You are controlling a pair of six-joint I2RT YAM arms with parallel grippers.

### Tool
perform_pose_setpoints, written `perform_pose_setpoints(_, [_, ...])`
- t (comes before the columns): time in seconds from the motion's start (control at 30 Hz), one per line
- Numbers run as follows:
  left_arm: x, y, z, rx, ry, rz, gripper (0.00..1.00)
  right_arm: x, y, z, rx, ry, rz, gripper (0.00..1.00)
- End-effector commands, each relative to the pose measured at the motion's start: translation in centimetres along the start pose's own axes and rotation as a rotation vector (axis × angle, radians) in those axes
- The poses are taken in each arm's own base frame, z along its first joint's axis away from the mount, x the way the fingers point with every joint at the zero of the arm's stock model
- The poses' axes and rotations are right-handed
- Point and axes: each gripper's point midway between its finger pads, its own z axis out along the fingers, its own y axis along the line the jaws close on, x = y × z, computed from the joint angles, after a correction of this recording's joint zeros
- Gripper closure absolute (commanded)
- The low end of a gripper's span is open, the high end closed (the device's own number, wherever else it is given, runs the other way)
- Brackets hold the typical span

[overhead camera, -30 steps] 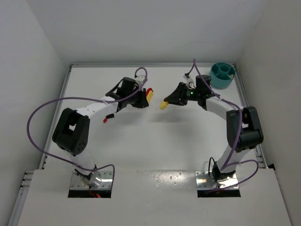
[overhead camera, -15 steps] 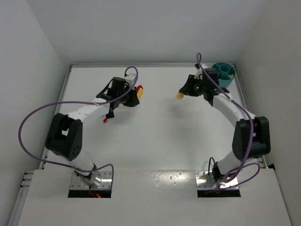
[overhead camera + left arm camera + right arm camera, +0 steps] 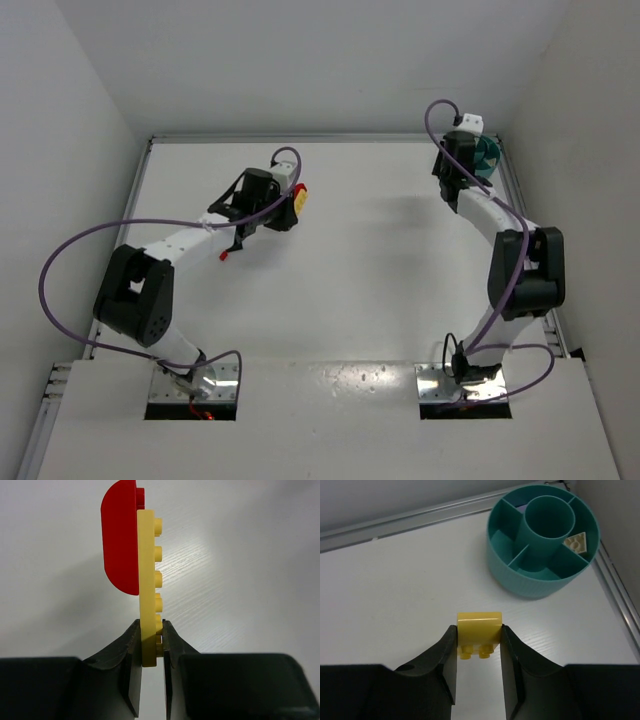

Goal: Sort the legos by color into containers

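The left gripper is seen pinching the lower end of a long yellow plate, which is held upright with its studs turned to the right in the wrist view. A red rounded brick is attached to the plate's upper left side, and both pieces are held above the white counter. In the top view a small red piece is seen lying on the counter just beside the left arm. The right gripper is closed on a small yellow brick, gripped by its sides with two studs pointing toward the bottom of the wrist view. It is held near the round teal bowl, short of the rim and not over any compartment. The bowl stands in the far right corner of the counter, and it is divided around a central tube. A pale yellow wedge piece is seen lying in its right-hand compartment.
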Motion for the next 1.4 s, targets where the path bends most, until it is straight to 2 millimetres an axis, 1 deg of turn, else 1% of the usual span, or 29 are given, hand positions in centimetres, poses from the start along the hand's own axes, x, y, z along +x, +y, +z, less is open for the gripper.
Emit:
perform_pose_setpoints(0.0, [-3.2, -0.9, -0.6, 0.016, -0.099, 0.038, 1.00, -5.1, -2.1, 1.5, 0.114, -0.165, 0.084, 1.00])
perform_pose_setpoints(0.07, [-3.0, -0.9, 0.0, 0.023, -0.085, 0.036, 1.00, -5.0, -2.6, 2.7, 0.141, -0.166, 0.111, 1.00])
perform_pose_setpoints(0.1, [-3.0, -0.9, 0.0, 0.023, -0.085, 0.036, 1.00, -4.9, -3.3, 3.2, 0.166, -0.162, 0.114, 1.00])
perform_pose_setpoints(0.13, [-3.2, -0.9, 0.2, 0.023, -0.086, 0.036, 1.00, -5.5, -3.8, 3.7, 0.175, -0.179, 0.137, 1.00])
perform_pose_setpoints(0.17, [-3.3, -0.9, 0.4, 0.023, -0.086, 0.036, 1.00, -4.9, -3.8, 4.5, 0.186, -0.167, 0.141, 1.00])
perform_pose_setpoints(0.2, [-3.5, -1.5, 0.4, 0.041, -0.092, 0.043, 1.00, -5.5, -4.4, 4.8, 0.197, -0.177, 0.149, 1.00])
perform_pose_setpoints(0.33, [-3.5, -1.4, 1.1, 0.040, -0.083, 0.041, 1.00, -5.5, -5.8, 6.4, 0.229, -0.165, 0.168, 1.00])
perform_pose_setpoints(0.37, [-3.4, -1.6, 1.1, 0.050, -0.081, 0.042, 1.00, -5.6, -5.8, 6.6, 0.229, -0.165, 0.168, 1.00])
perform_pose_setpoints(0.4, [-3.5, -1.5, 1.4, 0.050, -0.078, 0.041, 1.00, -6.4, -5.7, 6.5, 0.226, -0.182, 0.175, 1.00])
perform_pose_setpoints(0.43, [-3.2, -1.4, 1.7, 0.048, -0.069, 0.040, 1.00, -5.8, -6.5, 7.3, 0.249, -0.169, 0.174, 1.00])
perform_pose_setpoints(0.5, [-3.6, -1.7, 1.6, 0.059, -0.077, 0.042, 1.00, -6.2, -6.9, 7.6, 0.256, -0.187, 0.175, 1.00])
perform_pose_setpoints(0.53, [-3.7, -1.7, 1.8, 0.059, -0.075, 0.041, 1.00, -5.7, -6.9, 7.9, 0.257, -0.177, 0.171, 1.00])
perform_pose_setpoints(0.57, [-3.7, -1.7, 1.8, 0.059, -0.075, 0.032, 1.00, -6.8, -6.9, 7.8, 0.254, -0.202, 0.168, 1.00])
perform_pose_setpoints(0.6, [-3.4, -1.6, 2.1, 0.058, -0.066, 0.031, 1.00, -6.2, -7.6, 8.3, 0.268, -0.191, 0.167, 1.00])
perform_pose_setpoints(0.67, [-3.9, -1.7, 2.0, 0.059, -0.076, 0.033, 1.00, -6.0, -7.6, 8.5, 0.270, -0.181, 0.155, 1.00])
perform_pose_setpoints(0.7, [-3.9, -1.7, 2.0, 0.059, -0.076, 0.033, 1.00, -6.5, -7.4, 8.5, 0.259, -0.190, 0.158, 1.00])
perform_pose_setpoints(0.73, [-3.9, -1.7, 2.0, 0.059, -0.076, 0.033, 1.00, -6.0, -8.0, 8.9, 0.271, -0.180, 0.158, 1.00])
perform_pose_setpoints(0.77, [-3.9, -1.7, 2.0, 0.059, -0.076, 0.033, 1.00, -6.2, -8.0, 8.9, 0.271, -0.187, 0.150, 1.00])
perform_pose_setpoints(0.8, [-3.9, -1.7, 2.0, 0.059, -0.076, 0.033, 1.00, -5.7, -8.0, 9.2, 0.272, -0.177, 0.147, 1.00])
perform_pose_setpoints(0.87, [-4.1, -1.7, 2.0, 0.061, -0.085, 0.034, 1.00, -6.4, -8.5, 9.2, 0.278, -0.205, 0.151, 1.00])
perform_pose_setpoints(0.93, [-3.8, -1.4, 2.3, 0.050, -0.078, 0.043, 1.00, -6.2, -8.6, 9.5, 0.280, -0.202, 0.124, 1.00])
perform_pose_setpoints(0.97, [-4.2, -1.5, 2.3, 0.051, -0.087, 0.045, 1.00, -6.4, -8.6, 9.5, 0.279, -0.211, 0.127, 1.00])
perform_pose_setpoints(1.0, [-4.2, -1.5, 2.3, 0.051, -0.087, 0.045, 1.00, -6.0, -8.5, 9.7, 0.280, -0.202, 0.124, 1.00])
perform_pose_setpoints(1.07, [-4.2, -1.5, 2.3, 0.051, -0.087, 0.054, 1.00, -6.2, -9.1, 9.8, 0.289, -0.209, 0.119, 1.00])
perform_pose_setpoints(1.1, [-4.2, -1.5, 2.3, 0.051, -0.087, 0.054, 1.00, -5.7, -9.1, 10.0, 0.290, -0.201, 0.116, 1.00])
perform_pose_setpoints(1.2, [-3.9, -1.5, 2.6, 0.058, -0.076, 0.052, 1.00, -5.9, -9.0, 10.0, 0.282, -0.199, 0.106, 0.93])
perform_pose_setpoints(1.27, [-3.9, -1.5, 2.6, 0.058, -0.076, 0.052, 1.00, -5.9, -9.0, 10.0, 0.282, -0.199, 0.106, 0.84])
perform_pose_setpoints(1.3, [-3.9, -1.5, 2.6, 0.058, -0.076, 0.061, 1.00, -5.7, -9.0, 10.0, 0.283, -0.190, 0.104, 0.75])
perform_pose_setpoints(1.37, [-3.9, -1.5, 2.6, 0.058, -0.076, 0.061, 1.00, -5.7, -8.8, 10.1, 0.272, -0.189, 0.103, 0.63])
